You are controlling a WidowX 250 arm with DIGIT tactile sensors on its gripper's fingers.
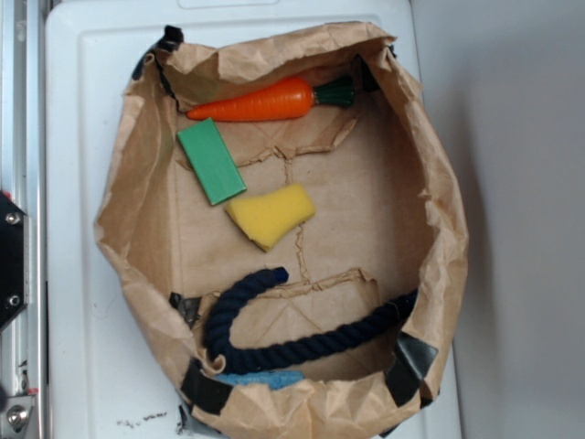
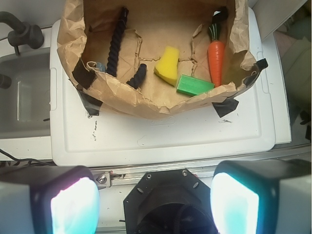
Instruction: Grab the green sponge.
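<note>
The gripper (image 2: 155,200) shows only in the wrist view, its two pale-padded fingers (image 2: 73,204) spread wide apart at the bottom edge with nothing between them — released and empty. It sits well back from the brown paper bag (image 2: 146,105), short of the near side of the white plastic lid (image 2: 161,136) on which the bag lies, and touches none of the bag's contents. The green sponge (image 2: 194,85) lies flat on the bag's floor, ahead of the gripper and a little to the right in that view, close behind the crumpled near rim. In the exterior view the green sponge (image 1: 211,162) rests in the upper left of the bag, just below the orange carrot (image 1: 265,102) and just beside the yellow wedge-shaped sponge (image 1: 271,216) — whether their corners touch cannot be told. A dark blue rope (image 1: 292,334) curves along the opposite side, well apart from the sponge.
</note>
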